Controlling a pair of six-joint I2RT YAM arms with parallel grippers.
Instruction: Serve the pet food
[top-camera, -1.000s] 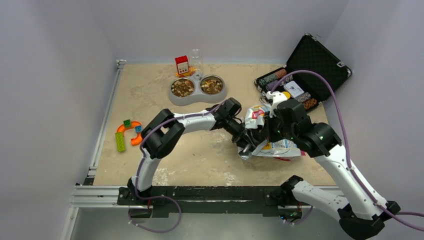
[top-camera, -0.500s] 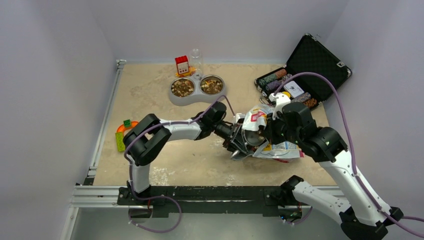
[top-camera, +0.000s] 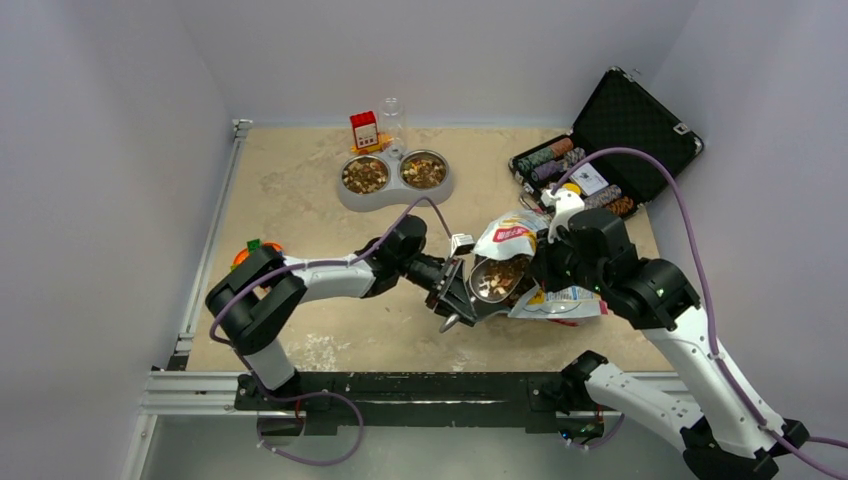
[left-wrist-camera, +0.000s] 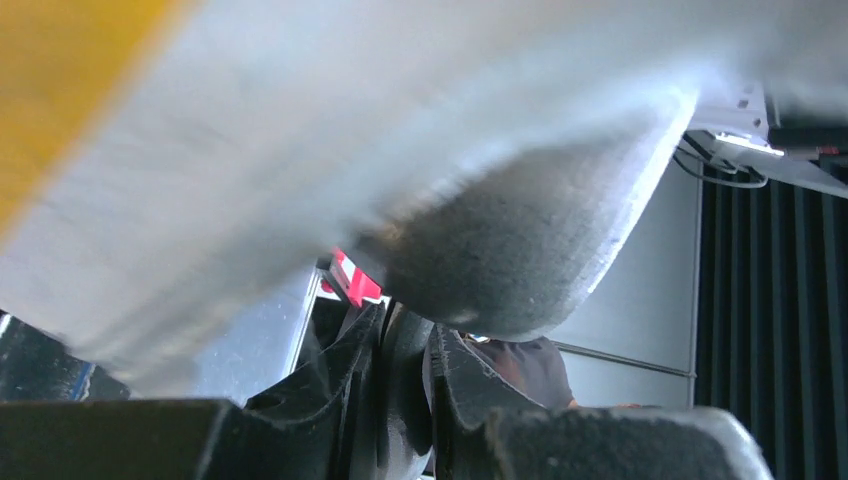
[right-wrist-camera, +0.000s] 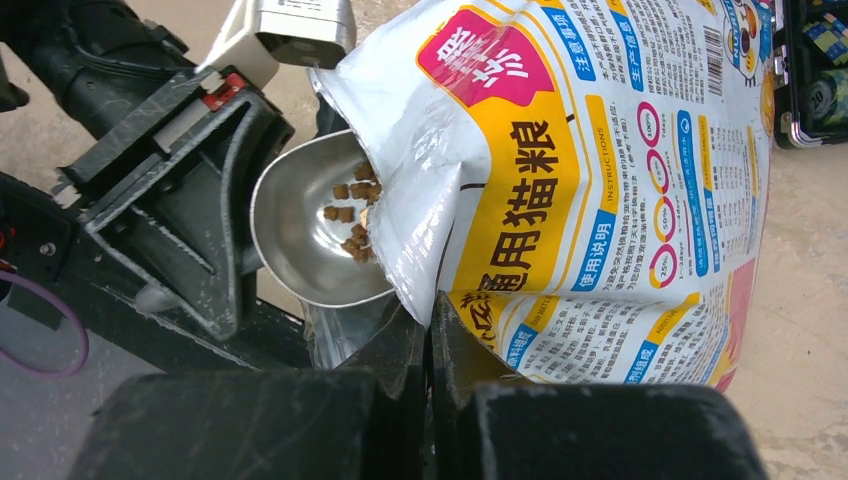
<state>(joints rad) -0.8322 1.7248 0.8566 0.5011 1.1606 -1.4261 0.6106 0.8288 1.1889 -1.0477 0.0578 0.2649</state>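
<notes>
Loaded metal scoop (right-wrist-camera: 295, 250) at cat-food bag (right-wrist-camera: 600, 200) mouth; serving unfinished.
Your left pincer (top-camera: 450, 292) clamps the scoop's handle, jaws barely parted; kibble (right-wrist-camera: 350, 215) sits in the scoop, at the bag's mouth. Your right pincer (right-wrist-camera: 431, 335) pinches the bag edge, fully closed. The double feeder (top-camera: 394, 201) already holds food; carrying and tipping remain.
</notes>
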